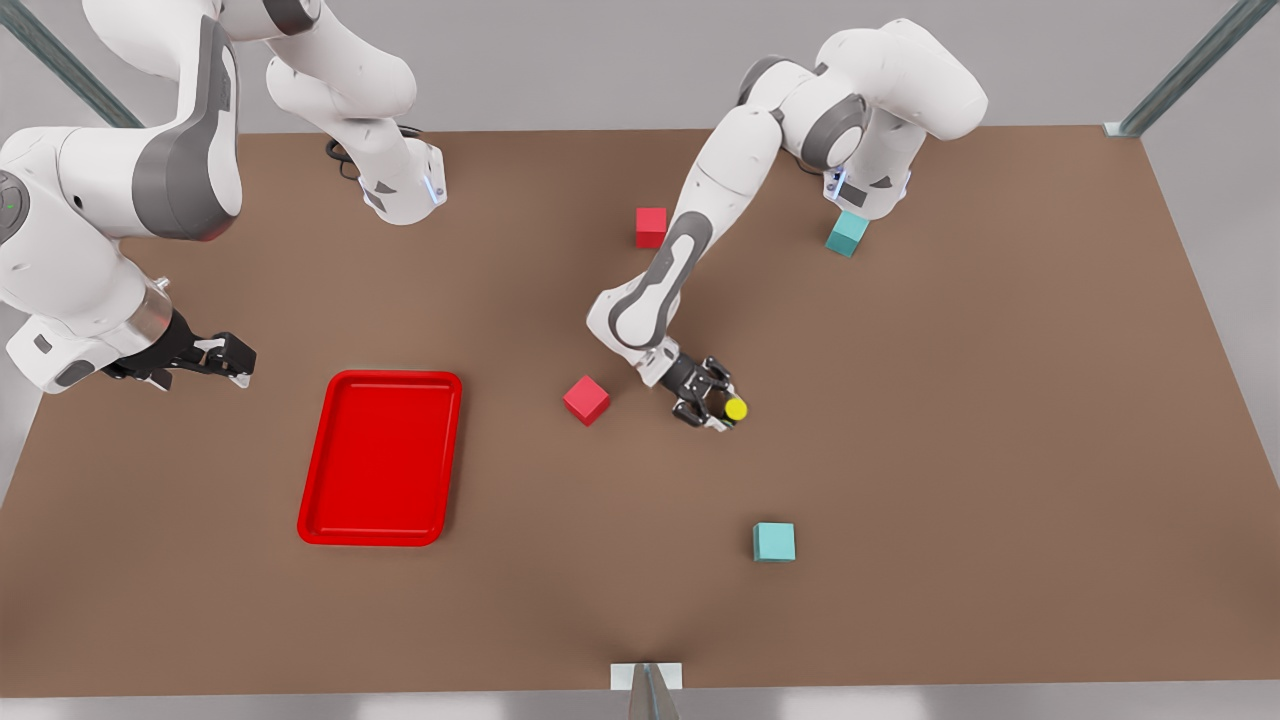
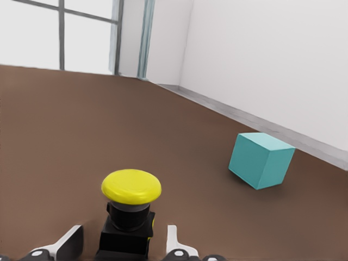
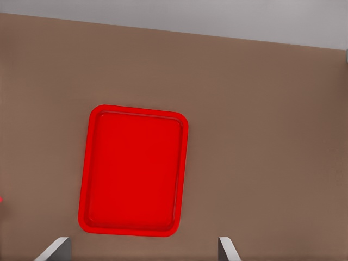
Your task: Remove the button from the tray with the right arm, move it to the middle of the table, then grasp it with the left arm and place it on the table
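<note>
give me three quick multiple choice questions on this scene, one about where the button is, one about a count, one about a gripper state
1. Where is the button?
A. in the tray
B. at the left gripper, near the table's middle
C. on a teal cube

2. How many cubes are on the table?
A. two
B. three
C. four

3. How is the right gripper?
A. open, holding nothing
B. shut on the button
C. shut on a red cube

Answers:
1. B, its yellow cap sits between the left gripper's fingers.
2. C, two red and two teal.
3. A, its spread fingertips frame the empty tray in the right wrist view.

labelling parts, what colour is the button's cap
Yellow; the button has a round yellow cap on a black body, clearest in the left wrist view.
</note>
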Motion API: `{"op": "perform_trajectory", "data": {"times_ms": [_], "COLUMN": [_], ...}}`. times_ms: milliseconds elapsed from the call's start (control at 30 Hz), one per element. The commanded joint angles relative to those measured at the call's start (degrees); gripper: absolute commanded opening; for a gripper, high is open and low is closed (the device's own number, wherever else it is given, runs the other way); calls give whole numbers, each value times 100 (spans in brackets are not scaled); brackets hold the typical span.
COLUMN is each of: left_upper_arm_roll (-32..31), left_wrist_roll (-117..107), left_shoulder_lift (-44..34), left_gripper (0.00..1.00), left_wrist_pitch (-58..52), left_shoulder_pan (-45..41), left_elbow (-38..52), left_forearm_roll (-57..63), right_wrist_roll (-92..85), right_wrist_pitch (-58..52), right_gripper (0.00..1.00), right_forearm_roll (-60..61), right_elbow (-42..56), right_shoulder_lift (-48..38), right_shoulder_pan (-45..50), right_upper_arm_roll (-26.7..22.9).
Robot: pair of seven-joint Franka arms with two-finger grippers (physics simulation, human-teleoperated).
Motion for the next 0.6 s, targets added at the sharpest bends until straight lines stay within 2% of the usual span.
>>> {"op": "perform_trajectory", "data": {"times_ms": [0, 233, 300, 433, 533, 567], "left_upper_arm_roll": [2, 2, 2, -15, -6, 2], "left_wrist_roll": [-2141, -2009, -1991, -1807, 702, 2883], "left_shoulder_lift": [-8, -78, -114, -280, -658, -1027], "left_gripper": [100, 100, 100, 100, 100, 100], "left_wrist_pitch": [-139, -332, -394, -842, -983, -992], "left_shoulder_pan": [-48, -206, -320, -874, -1796, -1937], "left_elbow": [10, 28, 28, 36, 150, 695], "left_forearm_roll": [-18, -18, -27, -193, -738, -1703], "right_wrist_roll": [7, -11, -11, -20, -19, -11], "right_wrist_pitch": [-2, -2, -10, -10, -10, -10], "right_gripper": [100, 100, 100, 100, 100, 100], "right_forearm_roll": [4, 4, -102, -102, -111, -111], "right_elbow": [4, -5, -23, -14, -14, -14], "right_shoulder_lift": [-7, -7, 2, 11, 11, 11], "right_shoulder_pan": [0, 9, 317, 307, 317, 325], "right_upper_arm_roll": [0, 0, 0, 0, 0, 0]}}
